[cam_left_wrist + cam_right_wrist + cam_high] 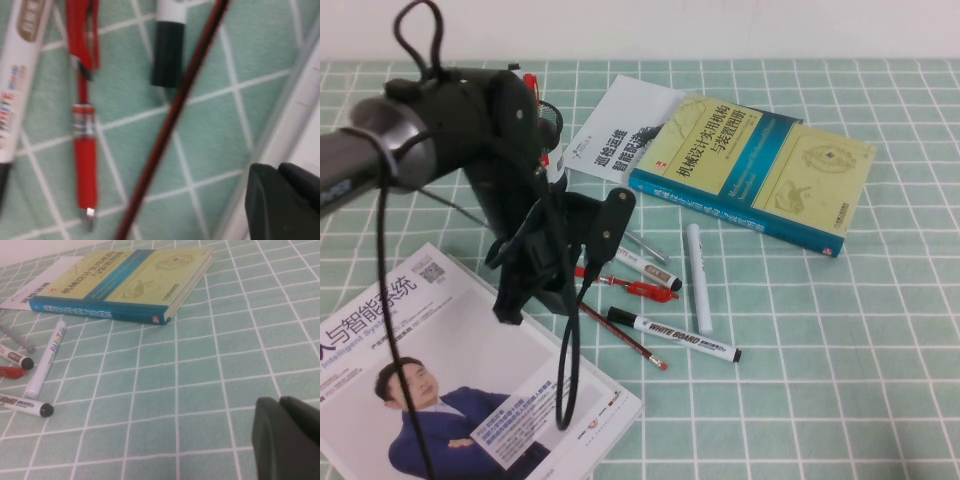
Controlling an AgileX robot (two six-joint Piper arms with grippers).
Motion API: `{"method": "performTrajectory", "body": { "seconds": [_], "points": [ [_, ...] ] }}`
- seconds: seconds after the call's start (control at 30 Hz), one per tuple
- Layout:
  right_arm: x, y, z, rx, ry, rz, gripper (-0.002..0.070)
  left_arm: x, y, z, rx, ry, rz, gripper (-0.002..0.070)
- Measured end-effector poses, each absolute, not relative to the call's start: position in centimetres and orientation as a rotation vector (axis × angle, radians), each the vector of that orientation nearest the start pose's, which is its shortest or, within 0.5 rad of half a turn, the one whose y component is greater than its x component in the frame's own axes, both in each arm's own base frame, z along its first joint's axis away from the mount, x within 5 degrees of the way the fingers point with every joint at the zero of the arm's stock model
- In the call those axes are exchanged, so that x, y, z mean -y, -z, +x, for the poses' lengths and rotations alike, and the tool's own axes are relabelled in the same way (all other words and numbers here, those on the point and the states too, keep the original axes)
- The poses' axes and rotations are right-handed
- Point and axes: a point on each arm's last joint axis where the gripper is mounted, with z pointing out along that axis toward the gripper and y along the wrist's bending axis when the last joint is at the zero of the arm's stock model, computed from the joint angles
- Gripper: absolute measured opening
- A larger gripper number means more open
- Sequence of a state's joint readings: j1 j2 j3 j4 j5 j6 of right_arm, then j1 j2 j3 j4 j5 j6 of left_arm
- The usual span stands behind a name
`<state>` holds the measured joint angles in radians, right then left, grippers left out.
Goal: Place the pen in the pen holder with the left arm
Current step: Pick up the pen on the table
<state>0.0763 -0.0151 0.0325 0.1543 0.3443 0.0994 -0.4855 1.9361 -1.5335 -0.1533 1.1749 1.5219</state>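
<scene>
Dark red-brown, the pen (172, 117) is being left untouched on the green checked cloth (220, 120) beneath the left gripper (280, 200), fingers pressed together; the right gripper (287, 440), low over the cloth, is shut on nothing.

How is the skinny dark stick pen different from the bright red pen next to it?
The pen is much thinner and longer than the red pen. It is a plain dark red-brown, while the red pen is bright red with a clip and a silver band. In the wrist view the pen lies slanted and the red pen nearly straight. Both lie flat on the green checked cloth.
</scene>
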Motion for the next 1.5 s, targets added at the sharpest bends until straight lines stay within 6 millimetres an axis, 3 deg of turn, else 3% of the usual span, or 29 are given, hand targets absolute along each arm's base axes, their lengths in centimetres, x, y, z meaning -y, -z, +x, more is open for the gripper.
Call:
{"method": "performTrajectory", "body": {
  "seconds": [0.2, 0.4, 0.53, 0.9, 1.23, 1.5],
  "points": [
    [-0.9, -17.2, 5.3, -1.846, -0.272, 0.119, -0.002, 20.5, -22.1, 36.0, 1.807, -0.108, -2.748, 0.0011],
    [-0.9, -17.2, 5.3, -1.846, -0.272, 0.119, -0.002, 21.9, -20.9, 37.6, 1.77, -0.074, -2.762, 0.0201],
    [-0.9, -17.2, 5.3, -1.846, -0.272, 0.119, -0.002, 22.0, -19.6, 37.9, 1.756, -0.097, -2.739, 0.026],
    [-0.9, -17.2, 5.3, -1.846, -0.272, 0.119, -0.002, 22.1, -17.8, 38.1, 1.652, -0.121, -2.758, 0.0274],
    [-0.9, -17.2, 5.3, -1.846, -0.272, 0.119, -0.002, 22.2, -17.7, 38.3, 1.635, -0.123, -2.765, 0.0272],
    [-0.9, -17.2, 5.3, -1.846, -0.272, 0.119, -0.002, 23.0, -17.8, 37.9, 1.599, -0.103, -2.786, 0.0228]
  ]
}}
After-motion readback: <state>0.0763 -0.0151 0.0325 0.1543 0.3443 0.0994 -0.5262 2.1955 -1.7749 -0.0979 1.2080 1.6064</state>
